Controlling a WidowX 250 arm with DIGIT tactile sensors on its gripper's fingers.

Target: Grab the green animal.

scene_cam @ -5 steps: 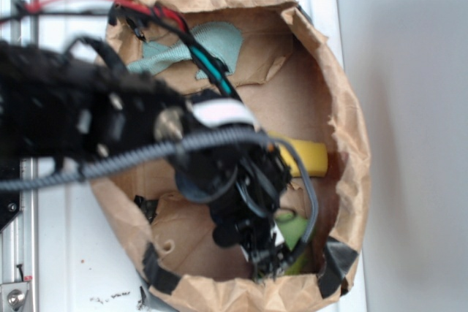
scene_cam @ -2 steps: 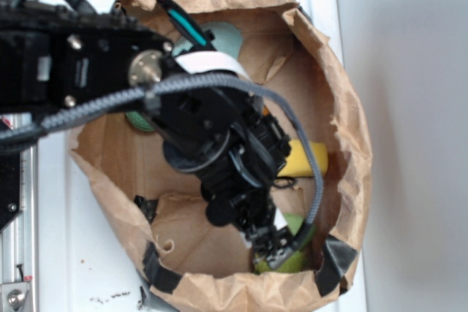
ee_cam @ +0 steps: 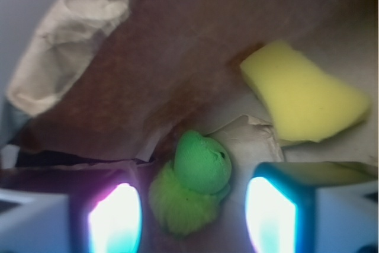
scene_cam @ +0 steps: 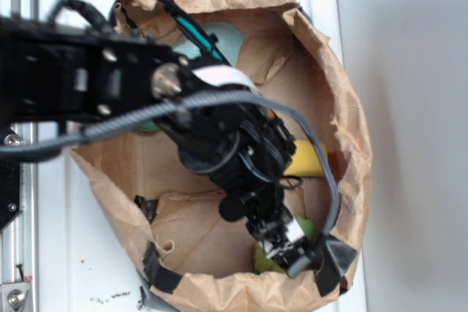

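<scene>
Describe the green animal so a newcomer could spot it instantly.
Look inside the brown paper bag, at its near end under the gripper. There, below the open fingers, lies the green animal: smooth green head, fuzzy yellow-green body. The yellow sponge nearby is flat and pale.

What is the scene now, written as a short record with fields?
container: brown paper bag, open at the top
target: lime-green plush animal, on the bag floor near the wall
gripper: black gripper, jaws open above the animal, not closed on it
other items: yellow sponge; pale teal cloth
</scene>
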